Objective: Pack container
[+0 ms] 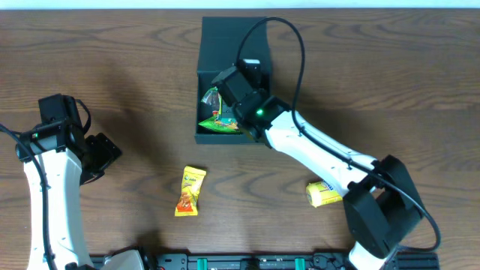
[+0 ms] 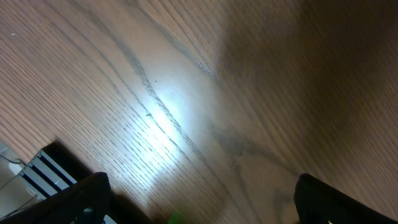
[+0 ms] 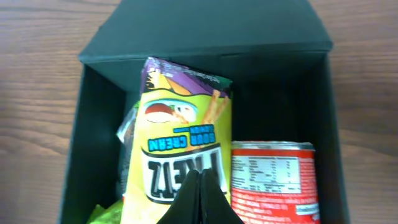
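container (image 1: 225,45) sits directly below right pincer (image 3: 199,183), flap lid raised beyond it. probably light, thin card, walls flex; grip the flap by its free edge. right arm extended, wrist pitched down, pincer shut above pretzel-stick packet (image 3: 180,124). left pincer (image 2: 202,193) apart above table (image 2: 186,93).

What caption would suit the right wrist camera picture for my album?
The right pincer is shut above a yellow-green snack packet in the open dark green container, beside a red can.
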Controlling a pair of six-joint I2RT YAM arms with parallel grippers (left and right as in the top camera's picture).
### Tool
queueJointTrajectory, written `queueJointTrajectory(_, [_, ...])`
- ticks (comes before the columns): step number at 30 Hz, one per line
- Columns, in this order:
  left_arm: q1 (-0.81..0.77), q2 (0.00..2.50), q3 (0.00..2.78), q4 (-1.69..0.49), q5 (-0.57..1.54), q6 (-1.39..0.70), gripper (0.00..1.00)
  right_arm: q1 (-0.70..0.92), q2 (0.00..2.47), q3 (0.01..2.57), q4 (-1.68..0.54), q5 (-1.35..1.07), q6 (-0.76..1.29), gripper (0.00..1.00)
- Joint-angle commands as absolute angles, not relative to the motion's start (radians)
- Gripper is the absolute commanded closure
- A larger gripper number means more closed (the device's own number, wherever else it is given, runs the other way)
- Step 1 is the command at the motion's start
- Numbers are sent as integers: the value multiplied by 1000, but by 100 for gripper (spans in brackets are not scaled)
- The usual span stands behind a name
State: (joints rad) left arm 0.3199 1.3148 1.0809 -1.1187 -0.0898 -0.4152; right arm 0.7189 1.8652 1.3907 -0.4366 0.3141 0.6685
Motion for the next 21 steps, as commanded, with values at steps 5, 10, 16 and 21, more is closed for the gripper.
queueJointTrajectory(5, [325, 1320, 1084, -1122, -104, -419, 5, 722, 1952, 1411, -365, 119, 657, 99])
queueJointTrajectory(10, [325, 1320, 1084, -1122, -104, -419, 5, 736, 1986, 1410, -370, 107, 657, 99])
queueJointTrajectory(16, [325, 1320, 1084, -1122, -104, -419, 5, 757, 2030, 1410, -386, 97, 657, 99])
queueJointTrajectory(21, [325, 1320, 1084, -1122, -104, -419, 5, 767, 2017, 1412, -370, 97, 656, 99])
